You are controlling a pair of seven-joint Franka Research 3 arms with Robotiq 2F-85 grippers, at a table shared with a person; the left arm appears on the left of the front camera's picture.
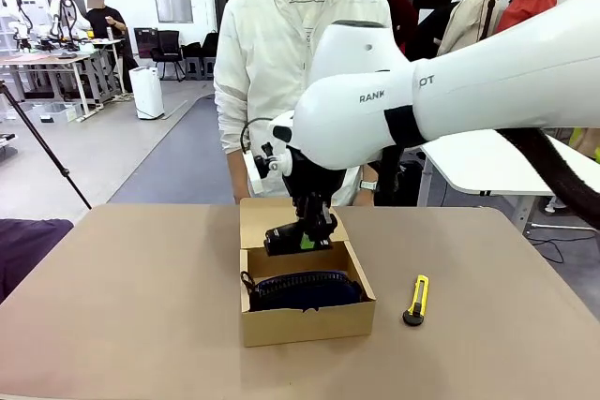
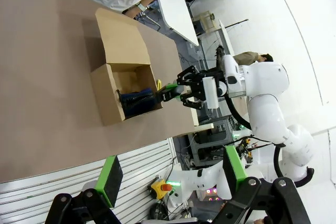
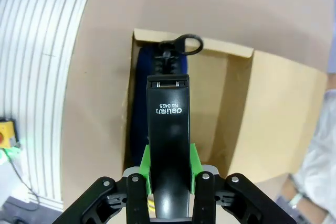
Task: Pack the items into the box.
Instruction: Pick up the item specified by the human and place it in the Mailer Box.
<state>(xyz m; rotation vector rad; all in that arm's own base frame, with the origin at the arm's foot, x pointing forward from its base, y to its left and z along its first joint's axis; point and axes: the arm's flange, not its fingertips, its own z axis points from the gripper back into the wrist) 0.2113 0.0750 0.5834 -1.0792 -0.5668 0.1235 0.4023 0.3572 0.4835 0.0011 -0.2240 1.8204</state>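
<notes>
Front view: the right end effector (image 1: pixel 314 231) hangs over the shallow tan cardboard box (image 1: pixel 305 323). It is clamped on the small black desk stapler (image 1: pixel 284 241), which sits just above the box's far half and is not yet set down. The dark navy soft fabric pouch (image 1: pixel 305 289) already lies inside against the near wall, nearly as wide as the box. The step in hand therefore looks like placing the second item. The hinged flap lid (image 1: pixel 267 217) is folded open at the far side, toward the person in a white jacket (image 1: pixel 272 72) standing close to the desk (image 1: pixel 141 306). A yellow and black utility knife (image 1: pixel 417 300) lies on the desk to the right of the box, apart from it. A dark purple cloth (image 1: pixel 23 245) lies at the desk's left edge.

Left wrist view: the left end effector (image 2: pixel 170 174) stands wide open with nothing in it, well apart from the box and out of the way.

Right wrist view: the green pads (image 3: pixel 148 161) grip the stapler's sides near its rear. Below, the pouch fills one side of the box and leaves a bare cardboard strip beside it. The next move calls for lowering the stapler into that strip and then letting go. The stapler hides what lies under it, so it may overhang the pouch's edge. The pouch's black loop (image 3: pixel 186 43) pokes up at the end wall.
</notes>
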